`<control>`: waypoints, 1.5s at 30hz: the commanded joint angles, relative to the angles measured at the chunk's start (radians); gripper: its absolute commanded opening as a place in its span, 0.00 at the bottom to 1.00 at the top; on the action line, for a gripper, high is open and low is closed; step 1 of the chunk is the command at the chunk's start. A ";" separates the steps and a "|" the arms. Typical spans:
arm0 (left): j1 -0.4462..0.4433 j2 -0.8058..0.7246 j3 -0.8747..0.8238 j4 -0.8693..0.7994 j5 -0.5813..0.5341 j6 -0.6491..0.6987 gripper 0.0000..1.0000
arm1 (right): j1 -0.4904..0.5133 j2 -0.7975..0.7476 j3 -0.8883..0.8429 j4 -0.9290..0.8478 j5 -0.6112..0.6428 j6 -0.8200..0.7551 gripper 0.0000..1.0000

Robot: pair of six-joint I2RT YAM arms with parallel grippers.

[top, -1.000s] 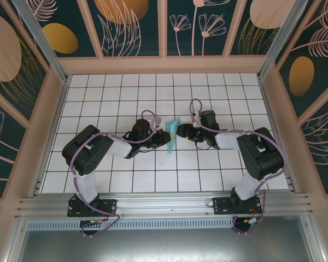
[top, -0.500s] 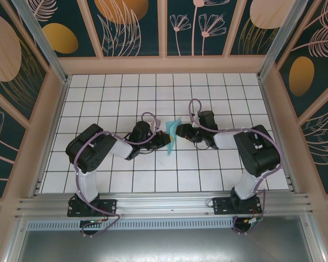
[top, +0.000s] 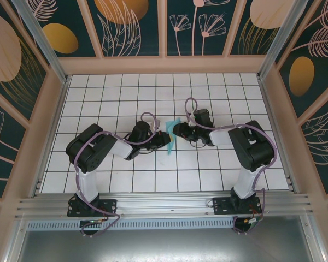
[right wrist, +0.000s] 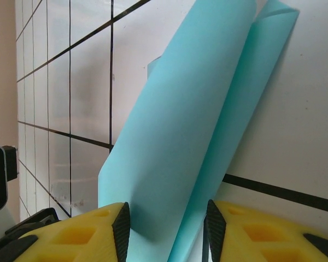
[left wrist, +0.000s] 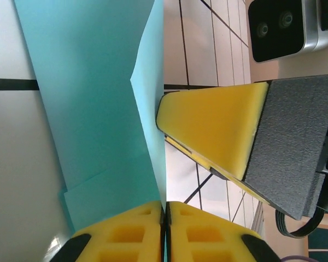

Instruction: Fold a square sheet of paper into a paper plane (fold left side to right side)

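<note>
The square sheet of paper [top: 171, 137] is folded into a narrow turquoise strip, close to the paper plane's slim shape, and stands on edge mid-table between both grippers. My left gripper [top: 165, 140] pinches its lower part; in the left wrist view the yellow pads [left wrist: 136, 229] are pressed together at the left gripper's tip [left wrist: 165, 210] with the paper's [left wrist: 93, 98] edge in the seam. My right gripper [top: 177, 130] is at the strip's upper end. In the right wrist view the right gripper [right wrist: 165, 218] stands open, with the curved, doubled paper [right wrist: 180, 142] between its fingers.
White grid tiles [top: 208, 98] cover the table. Wooden walls [top: 54, 120] and aluminium posts close it in on three sides. A yellow finger of the right gripper [left wrist: 218, 131] crosses the left wrist view close to the paper. Both forearms lie low, meeting near the centre.
The right gripper's fingers have drawn closer together around the paper, and the right arm's elbow has swung left. The left gripper has stayed at the paper's lower part.
</note>
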 commanded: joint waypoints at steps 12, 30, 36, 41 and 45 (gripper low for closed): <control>0.006 -0.004 0.010 -0.039 -0.038 0.045 0.17 | 0.007 0.051 0.053 -0.096 0.027 0.007 0.41; 0.012 -0.007 0.005 -0.060 -0.062 0.068 0.03 | -0.040 -0.038 0.066 -0.013 -0.039 -0.029 0.66; 0.011 -0.004 0.010 -0.041 -0.037 0.075 0.02 | -0.033 0.003 0.115 -0.046 -0.028 -0.029 0.72; 0.012 -0.001 0.018 -0.035 -0.018 0.080 0.00 | -0.034 0.017 0.125 -0.061 -0.026 -0.025 0.72; 0.011 -0.005 0.023 -0.034 -0.003 0.087 0.00 | -0.036 -0.002 0.111 -0.062 -0.017 -0.026 0.72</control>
